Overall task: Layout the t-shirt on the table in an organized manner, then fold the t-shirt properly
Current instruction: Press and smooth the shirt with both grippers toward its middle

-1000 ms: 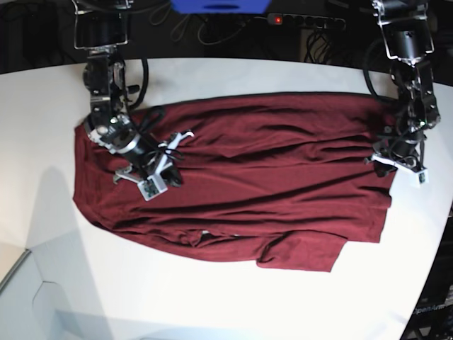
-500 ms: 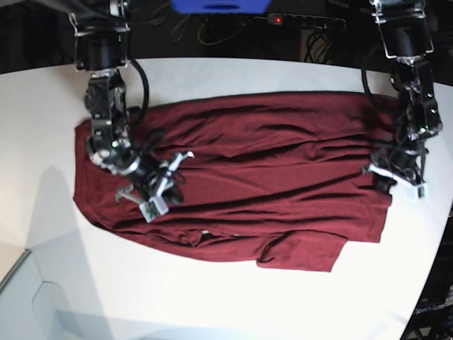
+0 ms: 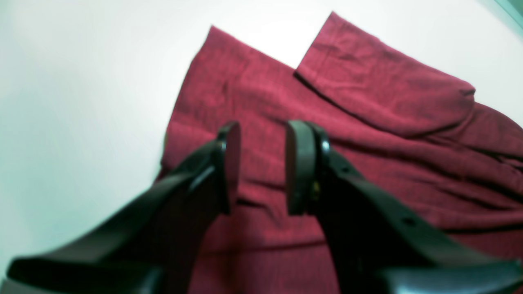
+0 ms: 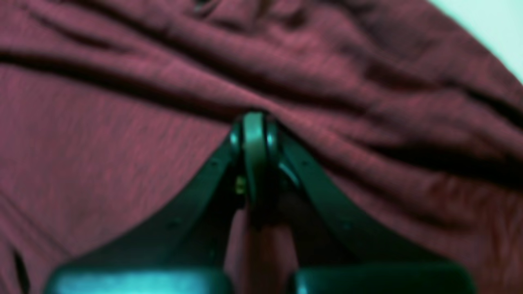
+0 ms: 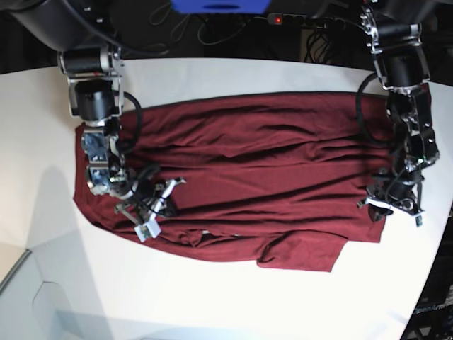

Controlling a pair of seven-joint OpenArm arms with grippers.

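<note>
The dark maroon t-shirt (image 5: 262, 170) lies spread and wrinkled across the white table (image 5: 212, 297), with one sleeve (image 5: 301, 251) folded toward the near edge. In the base view my right gripper (image 5: 152, 211) rests on the shirt's left part. In the right wrist view that gripper (image 4: 254, 122) is shut, its tips pressed into a ridge of the cloth (image 4: 122, 122). My left gripper (image 5: 388, 205) hovers over the shirt's right edge. It (image 3: 261, 167) stands open with nothing between its fingers, above the fabric (image 3: 367, 163) near a corner (image 3: 212, 32) and the sleeve (image 3: 380, 90).
A power strip (image 5: 304, 20) with a red light and a blue object (image 5: 219, 6) sit behind the table's far edge. The table's curved edge (image 5: 442, 234) runs close to the left gripper. Bare white tabletop (image 3: 81, 81) lies beside the shirt.
Both grippers have slid across the shirt toward the table's near edge. The right stays shut, the left stays open. The shirt's outline looks about the same.
</note>
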